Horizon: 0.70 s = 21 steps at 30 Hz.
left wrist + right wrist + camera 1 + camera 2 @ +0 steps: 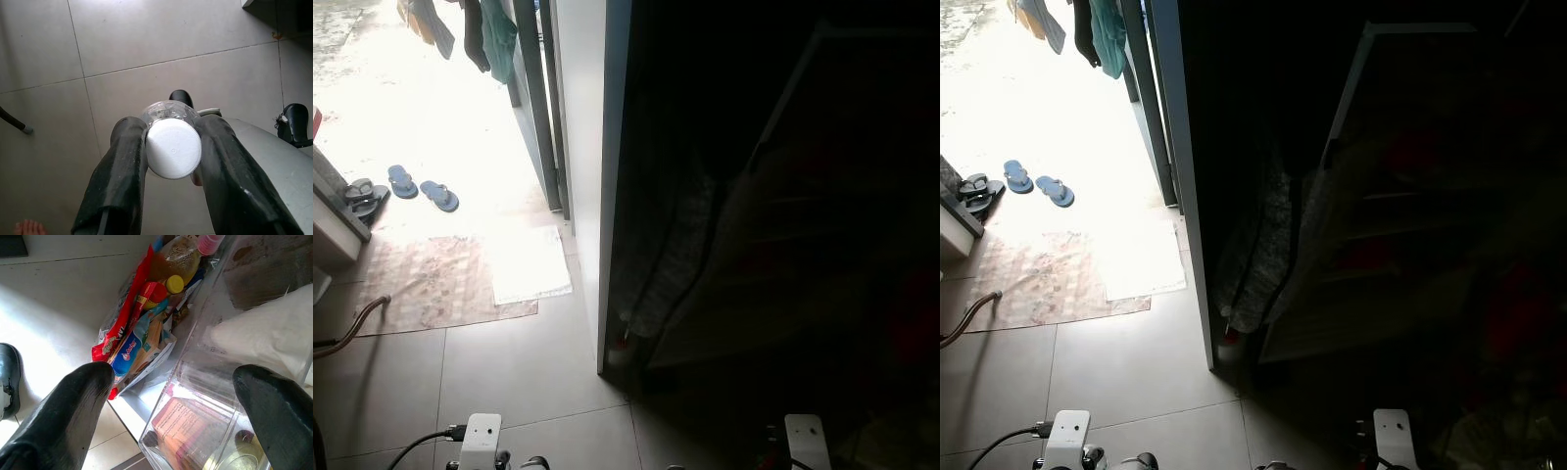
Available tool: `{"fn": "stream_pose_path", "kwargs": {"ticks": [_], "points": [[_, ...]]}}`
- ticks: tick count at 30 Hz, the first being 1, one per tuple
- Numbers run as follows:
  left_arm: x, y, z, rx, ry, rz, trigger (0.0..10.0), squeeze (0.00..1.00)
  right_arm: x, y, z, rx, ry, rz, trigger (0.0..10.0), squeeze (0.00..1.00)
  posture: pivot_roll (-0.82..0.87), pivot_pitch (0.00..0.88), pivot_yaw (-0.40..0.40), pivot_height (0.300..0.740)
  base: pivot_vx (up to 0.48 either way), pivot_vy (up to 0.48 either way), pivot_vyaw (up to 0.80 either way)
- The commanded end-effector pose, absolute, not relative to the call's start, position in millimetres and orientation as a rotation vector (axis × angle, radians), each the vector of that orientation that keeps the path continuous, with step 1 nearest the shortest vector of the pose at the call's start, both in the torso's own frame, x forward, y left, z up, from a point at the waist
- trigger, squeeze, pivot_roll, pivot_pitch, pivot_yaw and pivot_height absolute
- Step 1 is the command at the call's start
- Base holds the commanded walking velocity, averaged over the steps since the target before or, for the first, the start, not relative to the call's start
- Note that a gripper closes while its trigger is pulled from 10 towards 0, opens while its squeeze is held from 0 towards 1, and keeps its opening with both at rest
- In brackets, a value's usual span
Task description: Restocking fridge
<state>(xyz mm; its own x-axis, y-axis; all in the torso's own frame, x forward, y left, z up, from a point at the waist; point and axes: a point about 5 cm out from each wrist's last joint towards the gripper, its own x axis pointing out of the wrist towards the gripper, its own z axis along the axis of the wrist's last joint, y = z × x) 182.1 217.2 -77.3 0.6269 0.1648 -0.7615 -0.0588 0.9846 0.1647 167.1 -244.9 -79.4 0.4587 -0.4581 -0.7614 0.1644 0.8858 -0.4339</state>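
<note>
My left gripper (171, 128) is shut on a clear plastic bottle with a white cap (173, 149); its black fingers (122, 166) clamp the neck on both sides, above the tiled floor. My right gripper (176, 378) is open, its fingers spread wide over a clear fridge drawer (195, 382) that holds packets. Beside the drawer lies a bag of groceries (137, 338) with red wrappers, yellow-capped bottles and a pink-capped bottle (208, 242). The fridge (783, 196) stands ahead on the right, very dark inside, with faint shelves (1381, 196) and a white side panel (582, 147).
A bright doorway on the left has flip-flops (421, 188), a patterned mat (440, 284) with a white cloth (530, 264), and hanging clothes (489, 34). A metal furniture leg stands on the tiles. A person's toes (29, 227) are near my left arm.
</note>
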Motion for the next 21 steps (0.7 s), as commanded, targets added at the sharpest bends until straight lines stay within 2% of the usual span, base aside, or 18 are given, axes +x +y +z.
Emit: {"fn": "stream_pose_path", "kwargs": {"ticks": [1, 10, 21], "points": [[175, 218, -81, 0.14, 0.914, 0.122, 10.0, 0.0, 159, -261, -78, -0.329, 1.046, -0.445, 10.0, 0.0, -0.03, 0.196, -0.061, 0.74, 0.0, 0.0, 0.0], [174, 221, -81, 0.149, 0.922, 0.12, 10.0, 0.0, 158, -265, -77, -0.326, 1.041, -0.467, 10.0, 0.0, -0.03, 0.192, -0.059, 0.74, 0.0, -0.298, 0.0], [173, 223, -81, 0.154, 0.922, 0.122, 10.0, 0.0, 166, -253, -77, -0.299, 1.025, -0.436, 10.0, 0.0, -0.02, 0.188, -0.057, 0.74, 0.0, -0.349, 0.0]]}}
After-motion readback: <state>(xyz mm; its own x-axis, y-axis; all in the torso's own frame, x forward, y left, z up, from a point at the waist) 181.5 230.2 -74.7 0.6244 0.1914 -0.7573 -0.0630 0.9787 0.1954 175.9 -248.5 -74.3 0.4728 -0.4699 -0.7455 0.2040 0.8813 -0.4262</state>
